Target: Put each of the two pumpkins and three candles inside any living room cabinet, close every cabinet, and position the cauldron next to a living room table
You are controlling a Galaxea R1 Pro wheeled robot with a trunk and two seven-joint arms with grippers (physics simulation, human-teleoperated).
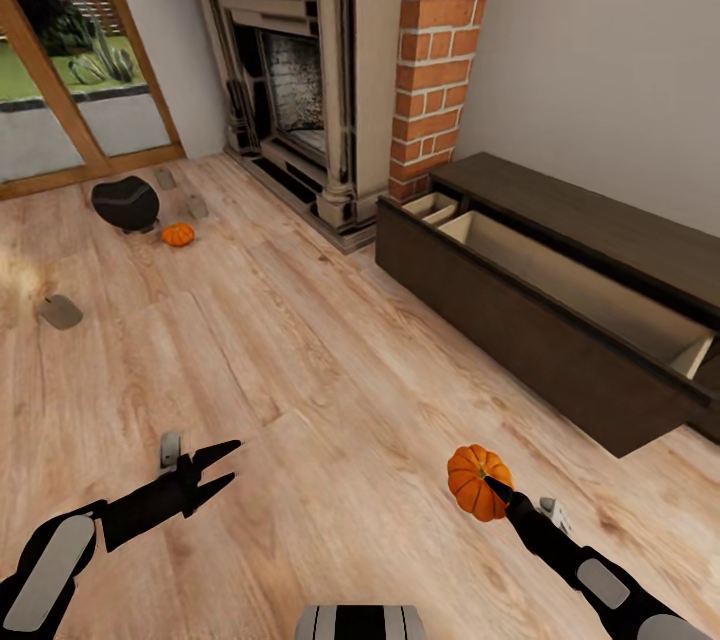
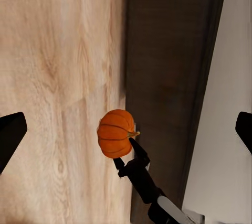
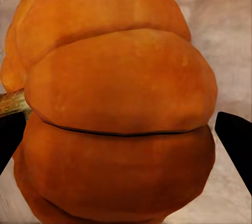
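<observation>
Where wood floor (image 1: 330, 390) meets fireplace (image 1: 300, 70), the cabinet (image 1: 560, 310) stands open.

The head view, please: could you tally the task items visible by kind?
Pumpkins: 2, one in the right claw at, one on the floor
Candles: 3
Cauldron: 1
Cabinet: 1, drawers open
Total: 7

cabinet (image 1: 560, 320) along right wall, drawer open | fireplace (image 1: 310, 80) behind its left end | cauldron (image 1: 125, 203) far left on floor (image 1: 300, 400), small pumpkin (image 1: 178, 234) just beside | held pumpkin (image 1: 478, 480) near front, before cabinet
</observation>
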